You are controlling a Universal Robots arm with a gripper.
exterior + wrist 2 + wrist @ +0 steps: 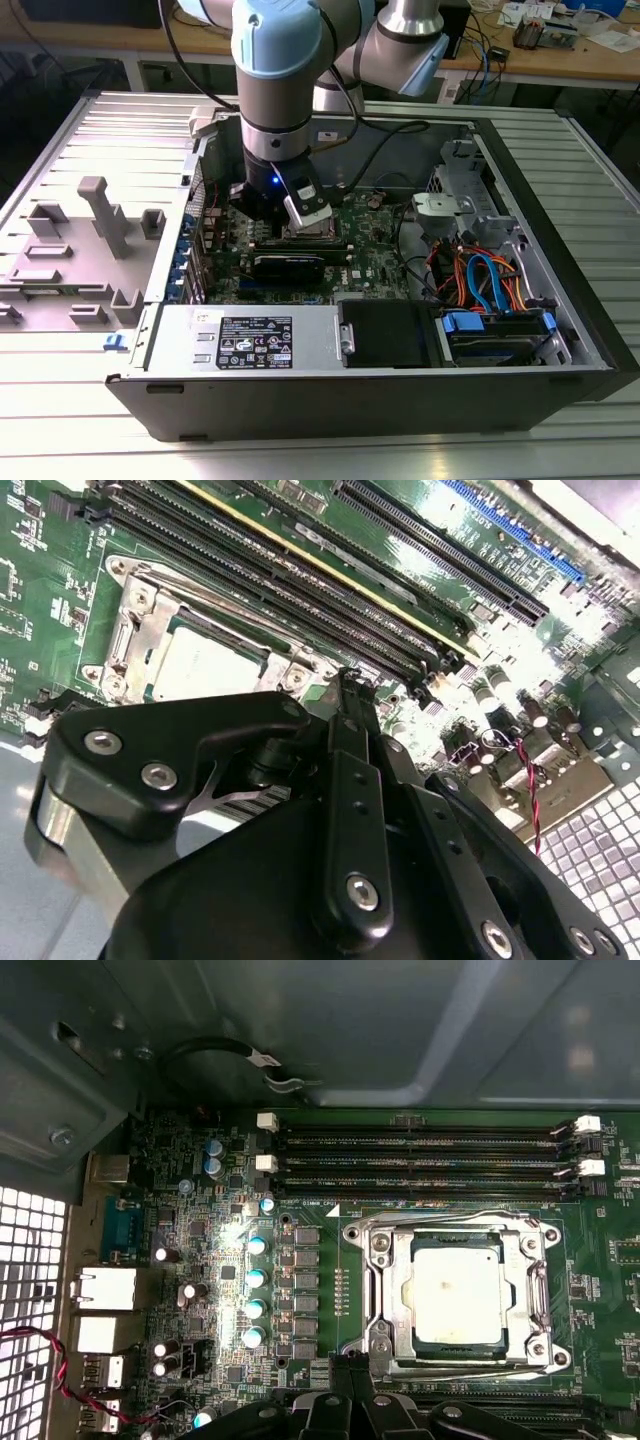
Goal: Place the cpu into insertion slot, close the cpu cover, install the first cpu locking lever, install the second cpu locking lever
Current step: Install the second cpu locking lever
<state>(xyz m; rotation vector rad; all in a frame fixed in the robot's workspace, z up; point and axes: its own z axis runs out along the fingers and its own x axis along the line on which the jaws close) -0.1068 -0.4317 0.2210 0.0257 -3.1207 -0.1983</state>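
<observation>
The cpu (458,1295) lies flat in the insertion slot (372,1260) on the green board, its silvery top showing through the window of the cpu cover (400,1295), which lies down over it. In the second wrist view the cpu (205,665) sits just beyond my gripper (350,685). My gripper (358,1365) is shut with nothing in it, its tip at the socket's edge by a corner of the cover. In the exterior view the gripper (280,222) reaches down into the open computer case over the board. Thin metal levers (450,1220) run along the socket's sides.
Long black memory slots (420,1160) run beside the socket, and capacitors (255,1280) stand on its other side. In the exterior view a power supply (250,340) and a drive bay with cables (490,290) line the case, and a grey plastic shroud (100,215) lies outside it.
</observation>
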